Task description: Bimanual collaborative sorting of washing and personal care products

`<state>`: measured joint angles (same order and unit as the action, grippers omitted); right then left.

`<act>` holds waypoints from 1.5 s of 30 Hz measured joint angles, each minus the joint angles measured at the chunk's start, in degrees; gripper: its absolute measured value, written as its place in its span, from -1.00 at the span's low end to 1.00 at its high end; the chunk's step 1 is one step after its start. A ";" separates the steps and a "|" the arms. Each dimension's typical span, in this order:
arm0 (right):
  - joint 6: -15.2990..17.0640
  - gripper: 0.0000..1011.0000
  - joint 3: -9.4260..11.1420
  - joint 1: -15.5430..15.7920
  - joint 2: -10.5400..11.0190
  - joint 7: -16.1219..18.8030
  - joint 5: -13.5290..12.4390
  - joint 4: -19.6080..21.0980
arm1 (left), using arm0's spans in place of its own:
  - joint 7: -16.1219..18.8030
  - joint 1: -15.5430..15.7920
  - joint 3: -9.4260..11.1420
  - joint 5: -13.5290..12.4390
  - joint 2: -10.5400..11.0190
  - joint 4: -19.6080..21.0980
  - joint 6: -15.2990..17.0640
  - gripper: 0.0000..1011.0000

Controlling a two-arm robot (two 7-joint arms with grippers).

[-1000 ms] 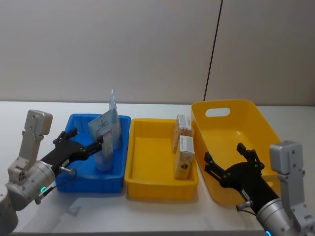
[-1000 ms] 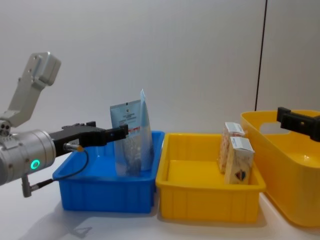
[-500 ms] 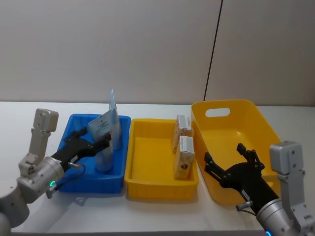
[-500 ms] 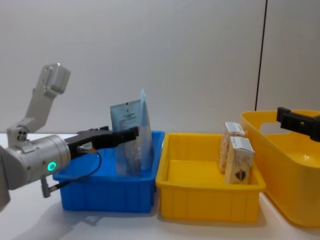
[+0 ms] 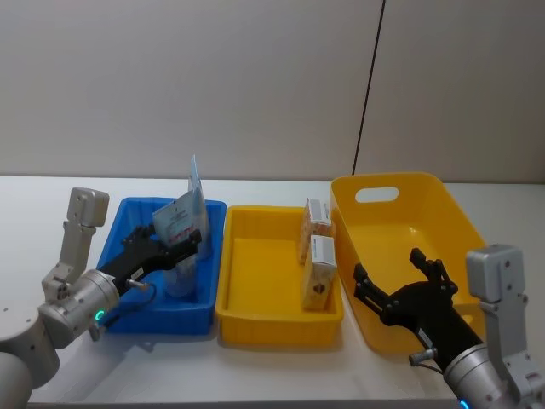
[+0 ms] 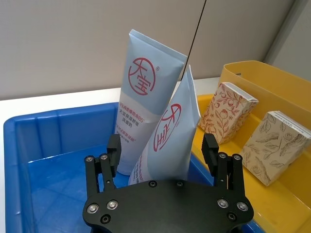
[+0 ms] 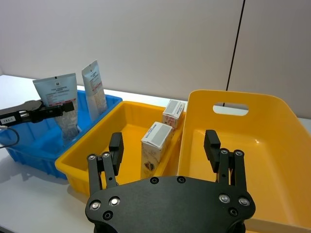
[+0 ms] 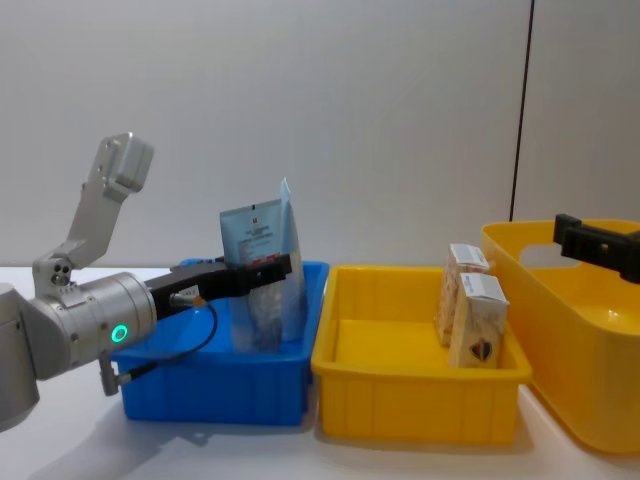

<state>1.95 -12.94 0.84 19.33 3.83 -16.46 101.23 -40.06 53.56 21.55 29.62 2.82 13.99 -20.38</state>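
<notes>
Two squeeze tubes (image 6: 146,97), judged soft and light, are stood in the left blue bin (image 5: 153,319). The nearer is flanked by the spread left claw (image 6: 162,145), and a mid-body pinch is advised. The right claw (image 7: 164,140) is held spread over the large yellow bin (image 5: 426,177).

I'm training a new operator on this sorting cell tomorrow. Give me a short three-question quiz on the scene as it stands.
1. True or false: the left gripper is shut on one of the tubes.
2. How many tubes stand in the blue bin?
3. The two cartons stand in: A the blue bin; B the shallow yellow bin; C the deep handled yellow bin.
Key: 1 false, it is open; 2 two; 3 B.
</notes>
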 joint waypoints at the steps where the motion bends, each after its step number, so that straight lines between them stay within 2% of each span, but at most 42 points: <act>1: 0.00 0.98 0.00 0.00 0.00 0.00 0.00 0.00 | -0.31 0.39 0.03 0.11 -0.19 -0.79 -0.31 0.98; 5: 0.00 0.98 0.00 0.00 0.00 0.00 0.00 0.00 | -0.91 1.19 0.09 0.35 -0.57 -2.39 -0.86 0.94; 8: 0.00 0.98 0.00 0.00 0.00 0.00 0.00 0.00 | -1.31 1.70 0.14 0.49 -0.84 -3.46 -1.26 0.80; 9: 0.00 0.98 0.00 0.00 0.00 0.00 0.00 0.00 | -1.44 1.88 0.15 0.53 -0.92 -3.84 -1.40 0.68; 11: 0.00 0.98 0.00 0.00 0.00 0.00 0.00 0.00 | -1.57 2.06 0.17 0.59 -1.01 -4.21 -1.52 0.65; 13: 0.00 0.98 0.00 0.00 0.00 0.00 0.00 0.00 | -1.74 2.29 0.19 0.66 -1.12 -4.68 -1.69 0.46; 16: 0.00 0.98 0.00 0.00 0.00 0.00 0.00 0.00 | -1.88 2.49 0.20 0.71 -1.22 -5.03 -1.83 0.35; 17: 0.00 0.98 0.00 0.00 0.00 0.00 0.00 0.00 | -1.96 2.60 0.21 0.75 -1.27 -5.26 -1.90 0.22; 23: 0.00 0.98 0.00 0.00 0.00 0.00 0.00 0.00 | -2.17 2.89 0.23 0.85 -1.41 -5.88 -2.14 -0.12; 39: 0.00 0.98 0.00 0.00 0.00 0.00 0.00 0.00 | -2.44 3.22 0.28 0.95 -1.55 -6.50 -2.39 -0.34; 42: 0.00 0.98 0.00 0.00 0.00 0.00 0.00 0.00 | -2.19 2.49 0.44 0.94 -1.27 -4.76 -1.87 -0.35; 45: 0.00 0.98 0.00 0.00 0.00 0.00 0.00 0.00 | -1.39 1.08 0.72 0.82 -0.48 -1.33 -0.66 -0.39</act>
<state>1.95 -12.94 0.84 19.33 3.83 -16.47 101.23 -41.44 54.65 22.27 30.44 2.33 12.66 -21.04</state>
